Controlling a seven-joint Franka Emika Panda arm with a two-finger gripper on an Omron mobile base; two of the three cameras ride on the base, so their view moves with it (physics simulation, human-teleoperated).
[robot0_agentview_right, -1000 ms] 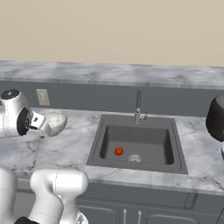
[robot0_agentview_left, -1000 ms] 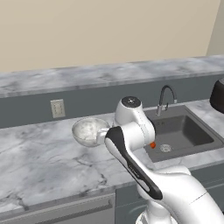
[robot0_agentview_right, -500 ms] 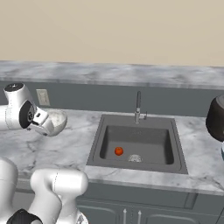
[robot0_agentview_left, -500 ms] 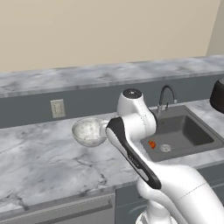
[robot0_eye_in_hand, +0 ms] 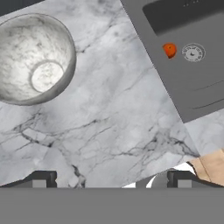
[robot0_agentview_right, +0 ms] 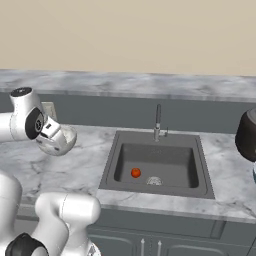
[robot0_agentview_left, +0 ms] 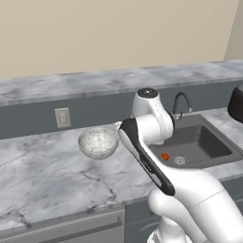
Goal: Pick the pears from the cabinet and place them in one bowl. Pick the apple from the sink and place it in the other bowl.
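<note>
The clear glassy bowl (robot0_agentview_left: 98,142) stands upright on the marble counter, left of the sink (robot0_agentview_left: 209,144), with nothing in it. It is also the bowl (robot0_eye_in_hand: 37,59) at the upper left of the hand view and the bowl (robot0_agentview_right: 59,143) partly behind my hand in the right base view. The red-orange apple (robot0_eye_in_hand: 169,50) lies on the sink floor beside the drain (robot0_eye_in_hand: 193,52); it is the apple (robot0_agentview_left: 164,156) and apple (robot0_agentview_right: 135,173) in the base views. My gripper (robot0_eye_in_hand: 112,180) hangs open above bare counter between bowl and sink, holding nothing. The pears are out of view.
A thin arched faucet (robot0_agentview_right: 158,120) rises behind the sink basin (robot0_agentview_right: 157,162). A dark rounded vessel (robot0_agentview_right: 247,135) stands on the counter right of the sink. A wall outlet (robot0_agentview_left: 62,117) sits behind the bowl. A raised marble ledge (robot0_agentview_left: 71,85) runs along the back.
My arm has risen and swung a little to the right, away from the bowl. The bowl and the apple have stayed in place. The jaws have stayed wide.
</note>
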